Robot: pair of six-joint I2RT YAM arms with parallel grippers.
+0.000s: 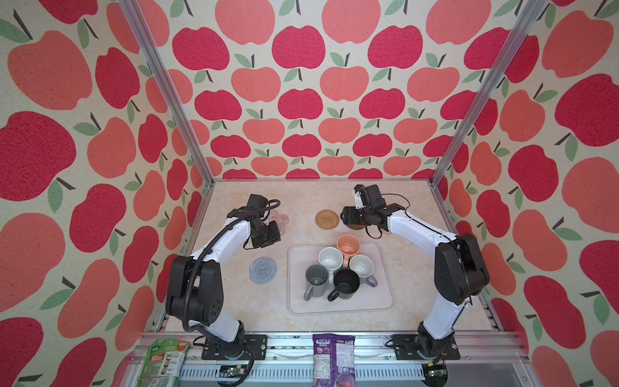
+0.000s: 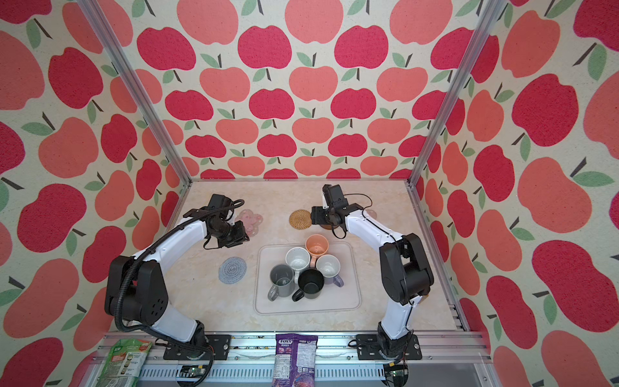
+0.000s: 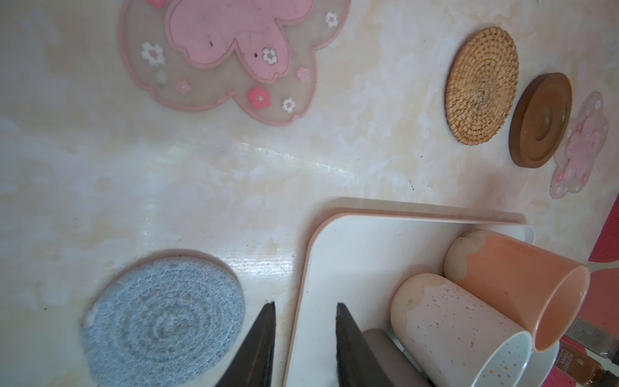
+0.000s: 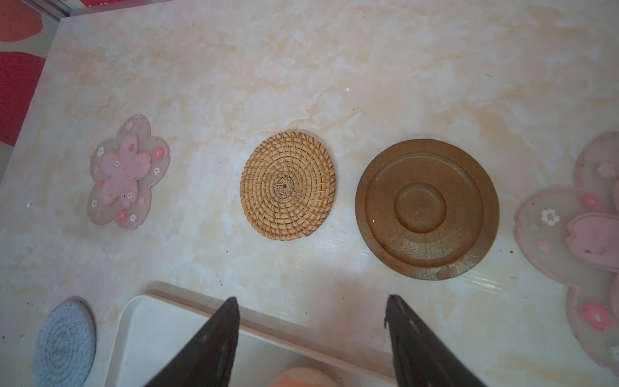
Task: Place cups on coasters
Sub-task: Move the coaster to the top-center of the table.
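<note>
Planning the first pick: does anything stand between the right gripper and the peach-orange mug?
Nothing visible. The right gripper hangs open near the tray's far rim, and the peach-orange mug stands nearest it, uncovered.

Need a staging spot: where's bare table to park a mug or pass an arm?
Bare: gap between left flower mat and woven mat; strip between tray and front rail; strip along the back wall. Crowded: five mugs bunched on the tray; woven and brown mat sit close.
</note>
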